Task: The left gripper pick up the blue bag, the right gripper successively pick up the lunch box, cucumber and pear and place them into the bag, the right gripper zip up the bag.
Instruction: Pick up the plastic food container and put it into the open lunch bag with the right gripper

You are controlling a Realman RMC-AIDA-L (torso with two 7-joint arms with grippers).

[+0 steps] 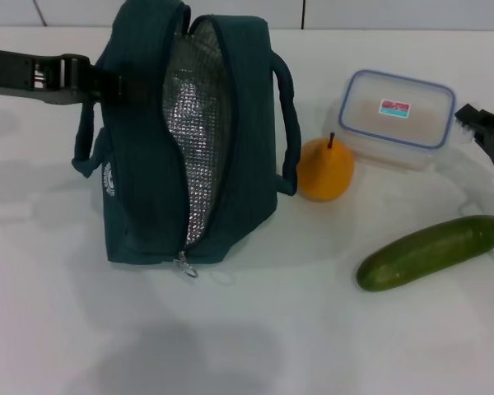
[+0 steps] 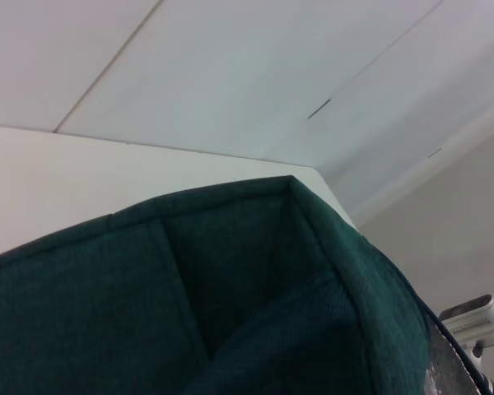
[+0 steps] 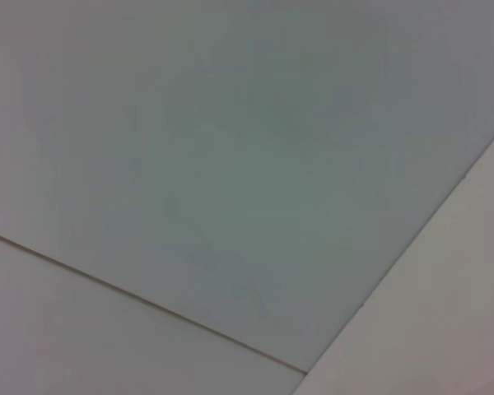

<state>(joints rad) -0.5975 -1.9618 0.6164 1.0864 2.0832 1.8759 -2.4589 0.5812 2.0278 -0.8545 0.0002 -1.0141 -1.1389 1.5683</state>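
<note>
On the white table (image 1: 230, 346), the left gripper (image 1: 107, 82) clasps the blue bag (image 1: 140, 164) by its upper left edge, zipper undone. The right gripper (image 1: 487, 132), fingers unclear, sits beside the lunch box (image 1: 395, 119), near pear (image 1: 325, 170) and cucumber (image 1: 431, 252).

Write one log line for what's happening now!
left gripper: holding teal-blue fabric bag, unzipped | right gripper: beside clear plastic lunch box | yellow pear, green cucumber: on table
</note>
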